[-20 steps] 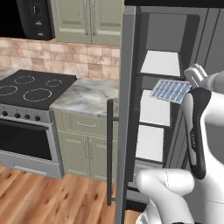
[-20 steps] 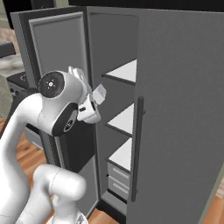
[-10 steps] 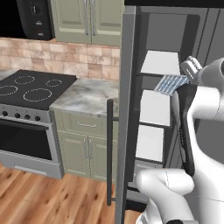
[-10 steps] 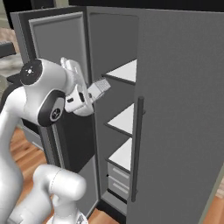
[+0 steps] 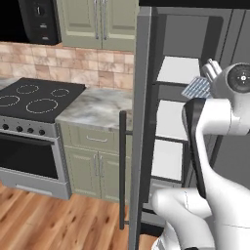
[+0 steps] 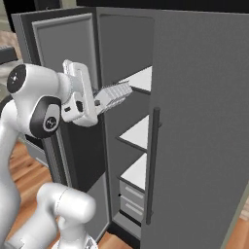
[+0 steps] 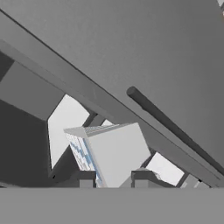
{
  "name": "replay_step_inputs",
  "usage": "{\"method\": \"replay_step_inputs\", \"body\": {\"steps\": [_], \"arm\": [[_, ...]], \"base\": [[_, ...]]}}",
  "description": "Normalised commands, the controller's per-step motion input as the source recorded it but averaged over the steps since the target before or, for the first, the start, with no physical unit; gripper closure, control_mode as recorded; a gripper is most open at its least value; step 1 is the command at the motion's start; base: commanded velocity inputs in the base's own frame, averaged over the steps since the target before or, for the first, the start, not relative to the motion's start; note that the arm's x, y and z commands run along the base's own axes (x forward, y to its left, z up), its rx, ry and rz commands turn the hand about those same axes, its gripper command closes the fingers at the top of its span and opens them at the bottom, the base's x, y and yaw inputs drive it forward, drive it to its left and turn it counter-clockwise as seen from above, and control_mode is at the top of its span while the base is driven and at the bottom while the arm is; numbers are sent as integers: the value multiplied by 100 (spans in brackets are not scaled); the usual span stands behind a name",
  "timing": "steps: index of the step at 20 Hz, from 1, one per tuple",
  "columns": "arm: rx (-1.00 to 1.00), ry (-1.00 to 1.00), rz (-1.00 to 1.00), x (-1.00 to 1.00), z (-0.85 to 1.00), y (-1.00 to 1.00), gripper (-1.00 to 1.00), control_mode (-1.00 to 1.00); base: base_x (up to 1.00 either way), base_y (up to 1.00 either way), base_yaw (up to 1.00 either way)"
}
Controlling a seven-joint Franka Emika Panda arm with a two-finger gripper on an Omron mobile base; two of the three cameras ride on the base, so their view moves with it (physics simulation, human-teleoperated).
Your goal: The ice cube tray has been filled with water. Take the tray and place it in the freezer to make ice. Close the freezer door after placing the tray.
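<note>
Big grey freezer [image 6: 121, 73] standing wide open, white shelves [image 5: 171, 119] stacked inside. Freezer door [image 5: 144, 122] swung out to the left in the left base view, with a long dark bar handle [image 5: 122, 171] down its edge. Plain grey fridge door [image 6: 204, 126] shut on the other side, its own dark handle [image 6: 151, 165] running down it. Black stove [image 5: 34, 97] with ring marks off to the left, oven below, then a marbled counter [image 5: 97, 105] and pale green cabinets [image 5: 95, 163] under and above. Brick-look wall behind, wood floor below.

White arm bent up high in front of the open freezer. Gripper [image 7: 113, 178] pinched narrow on the near end of the ice cube tray [image 7: 111, 155], one dark finger tip on each side. Tray held up in the air, tipped on a slant, far end poking toward the top shelf in the right base view [image 6: 113, 94]. Not resting on any shelf. Water [image 5: 197, 88] seen as small pale blue squares across the grid.
</note>
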Motion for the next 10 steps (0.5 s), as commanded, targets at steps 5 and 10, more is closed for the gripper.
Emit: {"method": "replay_step_inputs", "body": {"steps": [5, 10], "arm": [[13, 0, -10, -17, 4, 0, 100, -100], [24, 0, -5, -25, 0, 0, 100, -100]], "base": [[0, 0, 0], [0, 0, 0]]}}
